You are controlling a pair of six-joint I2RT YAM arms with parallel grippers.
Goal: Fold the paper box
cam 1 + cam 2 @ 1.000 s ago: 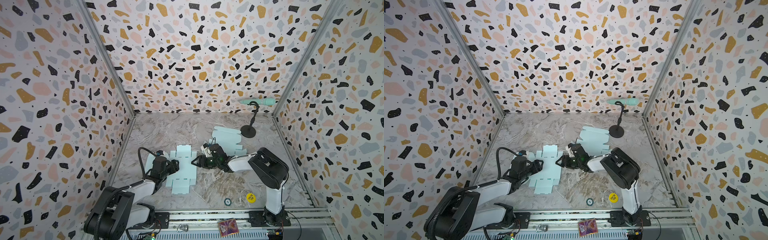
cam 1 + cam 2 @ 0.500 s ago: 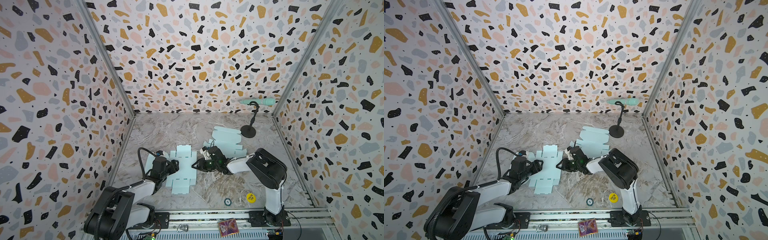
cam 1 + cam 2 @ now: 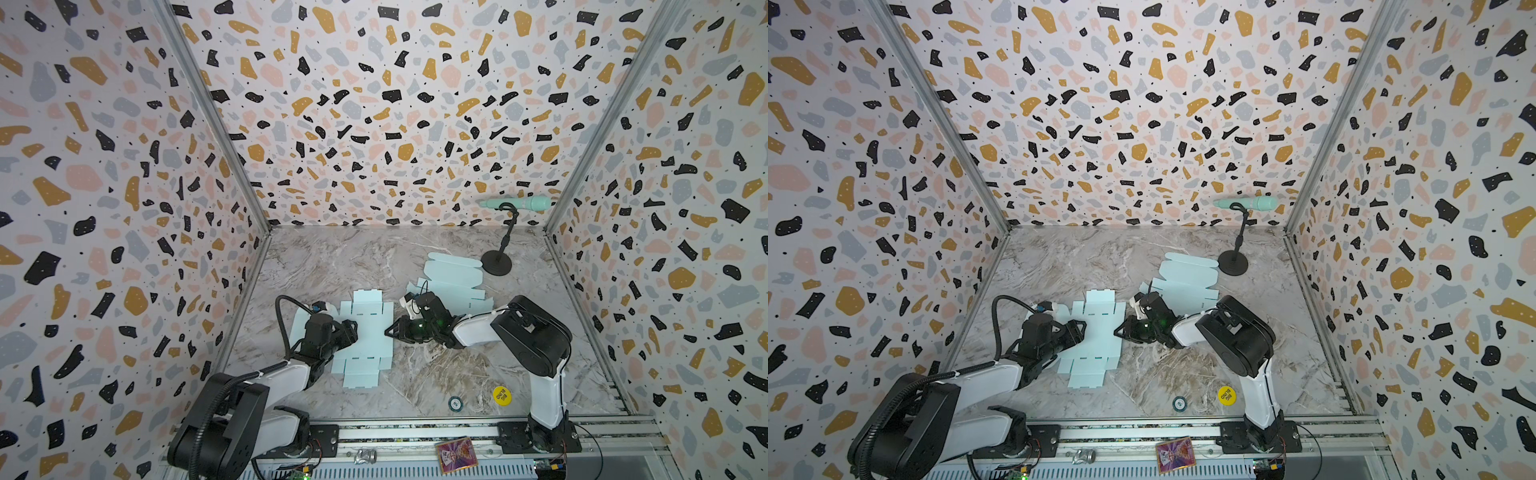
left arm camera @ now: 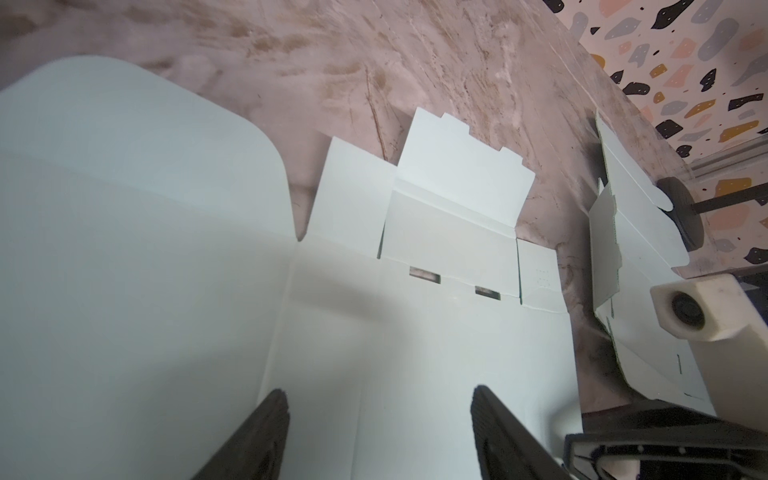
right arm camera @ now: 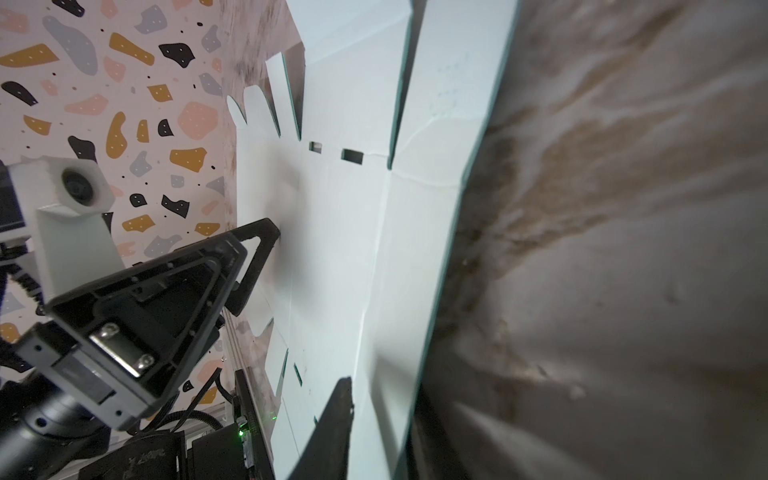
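Left wrist view, paper box [image 4: 415, 353] beneath spread left pincer [image 4: 378, 395] — right pincer [image 3: 390, 331] at edge, closure unclear.

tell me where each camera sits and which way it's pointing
Top views: high above the front rail, looking down at the table, the flat box blank and both whole arms, left gripper and right gripper at the blank's sides.
Left wrist: low over the blank, facing the right arm; its own open fingers show.
Right wrist: low at the blank's edge, facing the left gripper; one own finger shows.
Shared: both wrist views show the blank's slots.
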